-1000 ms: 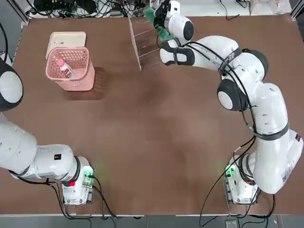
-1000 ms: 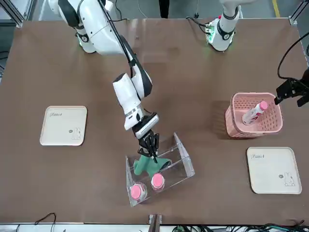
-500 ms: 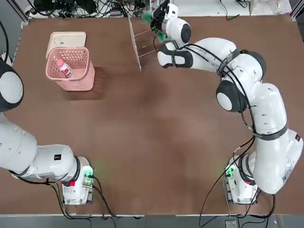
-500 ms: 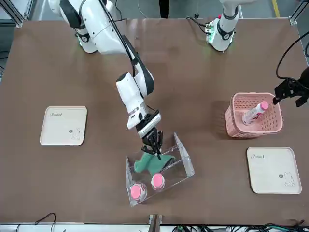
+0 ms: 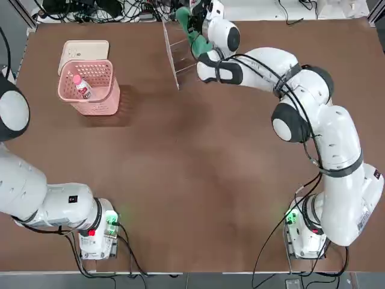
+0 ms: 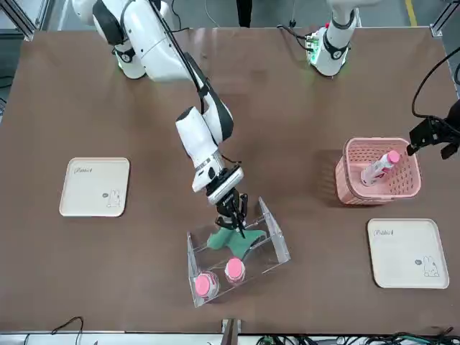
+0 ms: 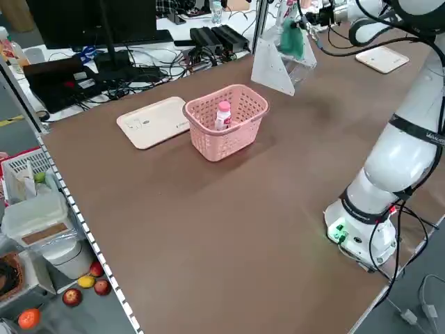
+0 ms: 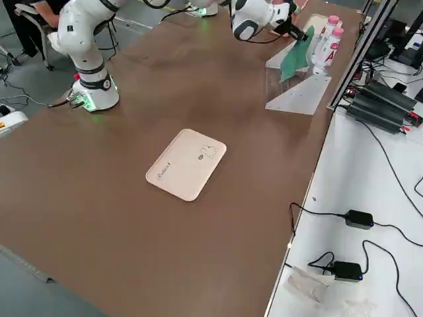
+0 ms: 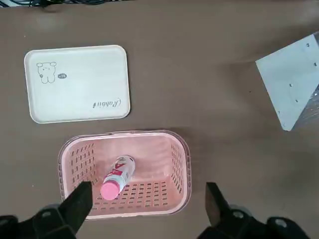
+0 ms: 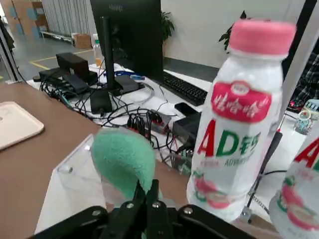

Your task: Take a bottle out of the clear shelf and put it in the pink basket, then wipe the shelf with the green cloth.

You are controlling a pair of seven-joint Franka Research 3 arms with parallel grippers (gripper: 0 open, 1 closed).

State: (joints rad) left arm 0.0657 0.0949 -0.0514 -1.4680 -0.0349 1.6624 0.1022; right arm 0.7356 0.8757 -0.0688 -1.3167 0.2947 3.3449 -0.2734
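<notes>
With my right hand (image 6: pixel 233 219) pinching the green cloth (image 6: pixel 231 240) inside the clear shelf (image 6: pixel 237 251), two remaining bottles (image 6: pixel 219 277) stand just beyond; left hand (image 9: pixel 147 199) idles wide above the pink basket (image 9: pixel 124 174).

On the table (image 5: pixel 192 180), the basket (image 5: pixel 88 88) sits far left with a bottle (image 5: pixel 81 87) lying inside and a tray (image 5: pixel 85 49) just behind it. The shelf (image 6: pixel 241 248) stands at the far edge, middle, two bottles (image 6: pixel 219 277) in it and the cloth (image 6: pixel 233 241) over its step. Another tray (image 6: pixel 95 187) lies off to the right.
</notes>
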